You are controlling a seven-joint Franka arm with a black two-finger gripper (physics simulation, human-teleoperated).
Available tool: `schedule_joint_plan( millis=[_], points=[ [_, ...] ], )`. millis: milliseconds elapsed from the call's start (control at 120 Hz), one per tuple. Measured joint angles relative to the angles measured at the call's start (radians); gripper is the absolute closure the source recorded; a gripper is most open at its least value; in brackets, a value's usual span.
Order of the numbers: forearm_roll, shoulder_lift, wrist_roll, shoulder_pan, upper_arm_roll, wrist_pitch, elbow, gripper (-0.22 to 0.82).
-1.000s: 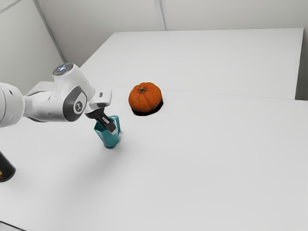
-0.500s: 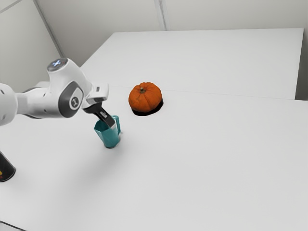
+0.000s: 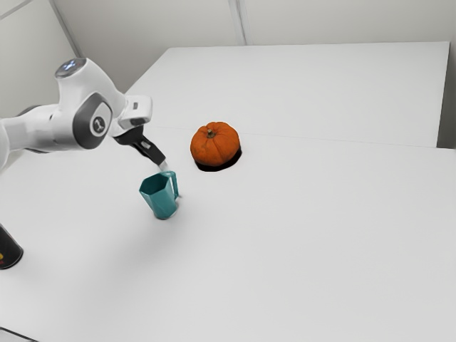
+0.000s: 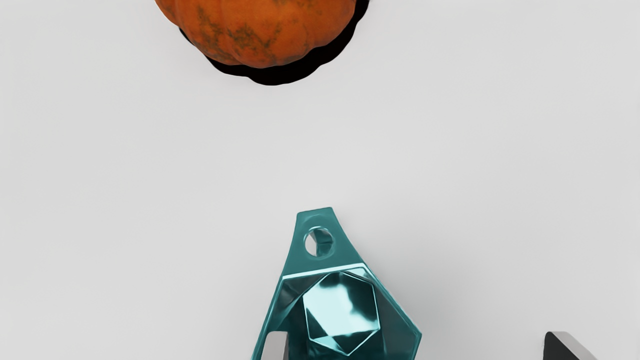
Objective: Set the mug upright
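The teal mug (image 3: 162, 203) stands upright on my white counter (image 3: 306, 235), its open top up and its handle (image 3: 174, 185) toward the orange pumpkin (image 3: 214, 147). My claw (image 3: 163, 165) is wide open and has hold of nothing, up by the mug's top. A black can (image 3: 8, 251) sits at the exterior view's left edge.

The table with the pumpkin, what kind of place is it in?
Probably a robot test room, made on a computer: a robot arm reaches over a white table with a mug and pumpkin, plain pale walls behind.
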Motion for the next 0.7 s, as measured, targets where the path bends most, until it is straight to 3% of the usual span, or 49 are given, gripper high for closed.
schedule_joint_plan(
  millis=[325,492,700],
  points=[
    [-0.001,0.031,-0.066,-0.003,-0.008,-0.245,0.19,0.01],
    [0.002,0.155,-0.122,0.037,-0.045,-0.441,0.391,0.01],
    [0.002,0.182,-0.179,0.014,-0.043,-0.574,0.463,0.0]
  ],
)
